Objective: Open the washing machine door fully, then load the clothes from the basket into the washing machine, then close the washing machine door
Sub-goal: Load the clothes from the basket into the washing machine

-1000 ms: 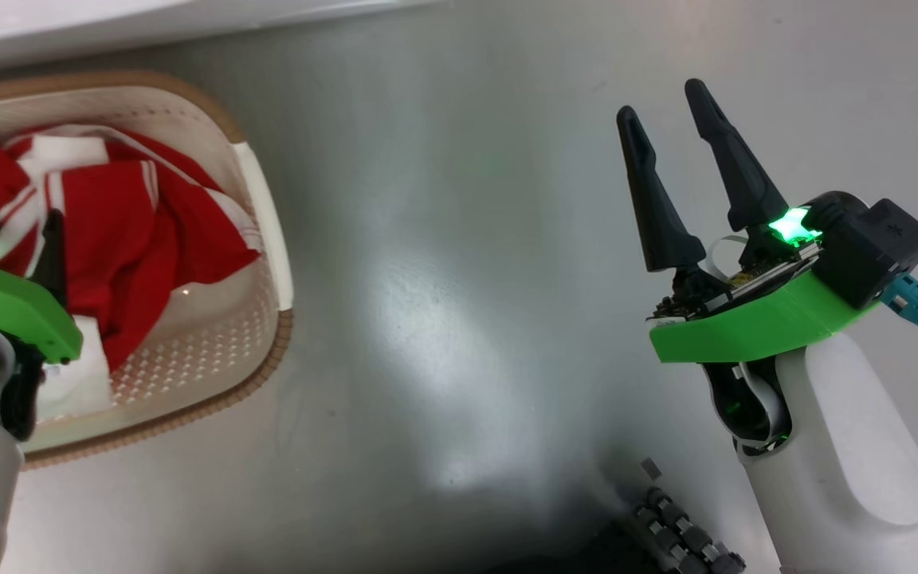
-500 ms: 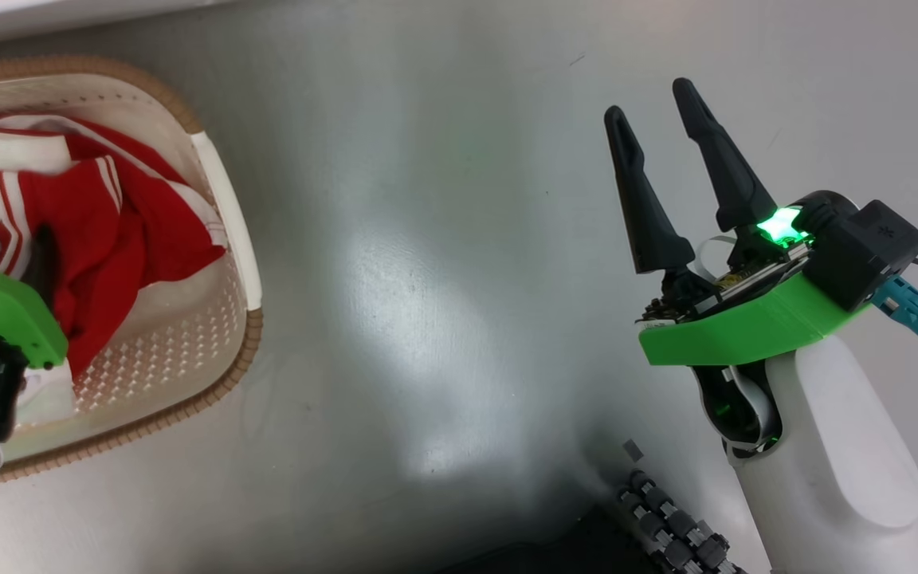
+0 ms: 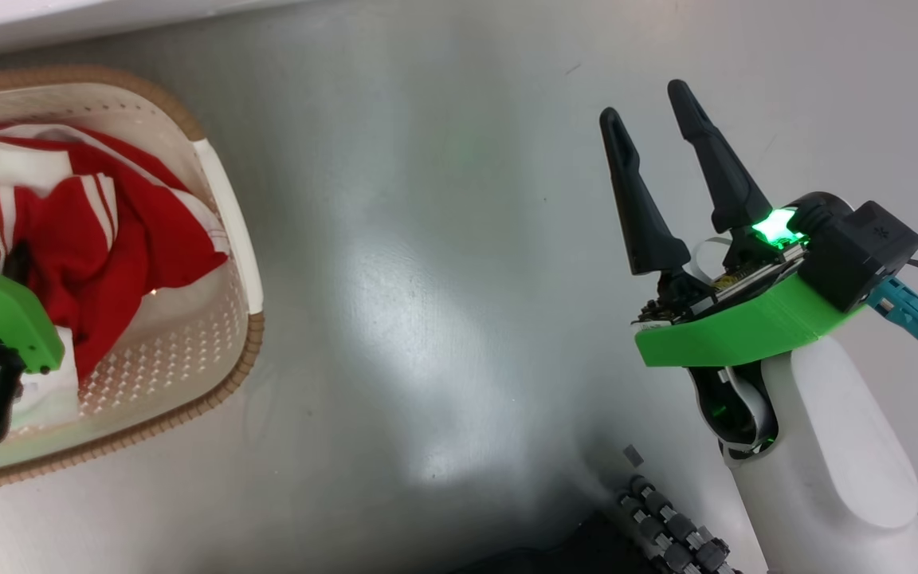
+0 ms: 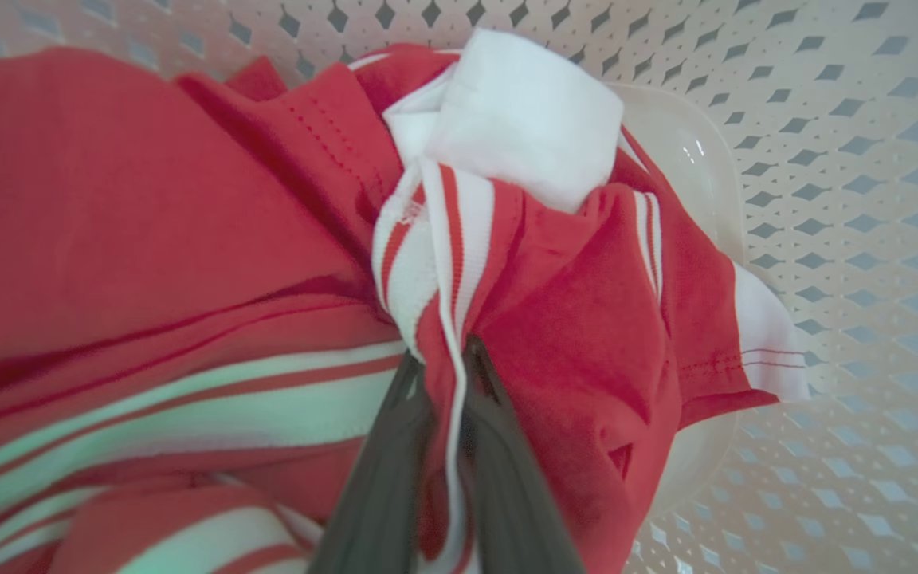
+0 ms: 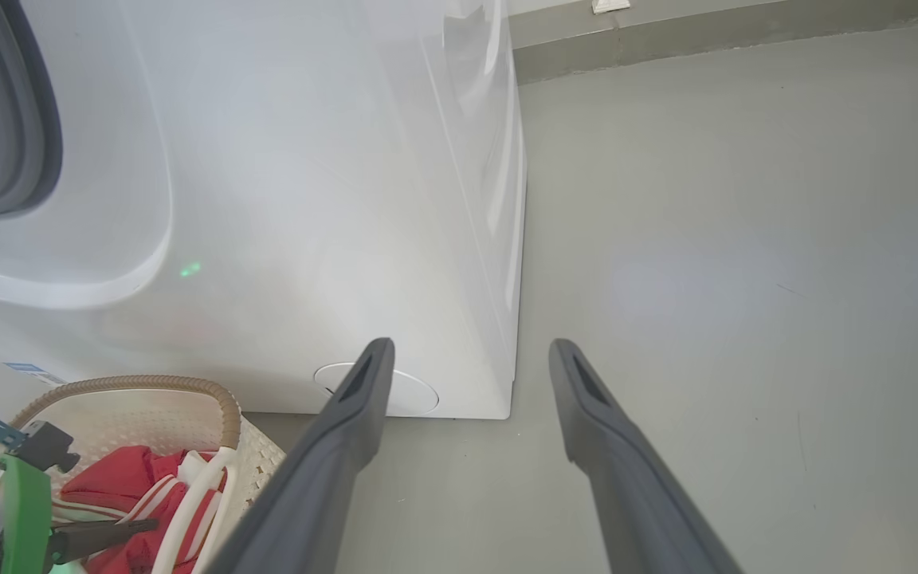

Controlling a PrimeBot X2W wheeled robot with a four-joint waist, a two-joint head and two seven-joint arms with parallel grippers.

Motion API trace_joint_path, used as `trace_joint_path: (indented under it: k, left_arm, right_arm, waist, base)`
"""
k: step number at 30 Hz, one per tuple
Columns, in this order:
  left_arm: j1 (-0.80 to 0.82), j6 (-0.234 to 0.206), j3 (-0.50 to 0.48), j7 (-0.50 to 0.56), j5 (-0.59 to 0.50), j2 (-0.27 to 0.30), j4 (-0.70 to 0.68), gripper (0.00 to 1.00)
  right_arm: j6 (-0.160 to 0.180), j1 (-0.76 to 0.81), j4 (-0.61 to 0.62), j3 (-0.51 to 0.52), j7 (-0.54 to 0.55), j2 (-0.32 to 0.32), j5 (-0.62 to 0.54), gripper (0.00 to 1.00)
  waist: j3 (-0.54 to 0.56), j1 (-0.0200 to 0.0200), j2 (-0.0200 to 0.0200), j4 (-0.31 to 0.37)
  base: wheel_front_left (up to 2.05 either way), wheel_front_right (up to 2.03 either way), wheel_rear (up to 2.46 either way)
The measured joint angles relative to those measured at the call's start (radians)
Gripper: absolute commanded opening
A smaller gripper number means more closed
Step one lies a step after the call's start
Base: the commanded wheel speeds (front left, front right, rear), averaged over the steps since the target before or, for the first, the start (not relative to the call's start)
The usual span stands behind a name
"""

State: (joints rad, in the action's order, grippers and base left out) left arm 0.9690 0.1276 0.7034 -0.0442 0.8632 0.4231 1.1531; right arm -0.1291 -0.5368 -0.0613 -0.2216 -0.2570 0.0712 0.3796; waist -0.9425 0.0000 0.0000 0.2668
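Left pincer clamped tight on the red clothes in the basket; right pincer spread wide, holding nothing

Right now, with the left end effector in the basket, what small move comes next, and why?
Probably lift the left end effector straight up slightly. Its fingers are closed on a striped fold of the clothes, which lie in the basket; a short lift would test the grip before carrying them to the washing machine.
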Motion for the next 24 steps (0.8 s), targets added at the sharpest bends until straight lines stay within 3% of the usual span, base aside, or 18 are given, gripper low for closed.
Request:
trace_joint_path:
  k: [24]
  left_arm:
    - [-0.143,0.000,0.134,-0.185,0.120,-0.010,-0.124,0.00]
  right_arm:
    - [0.000,0.012,-0.045,0.010,0.000,0.031,0.011,1.00]
  waist:
    - [0.196,0.0000,0.0000,-0.051]
  base:
    - [0.00,0.00,0.00]
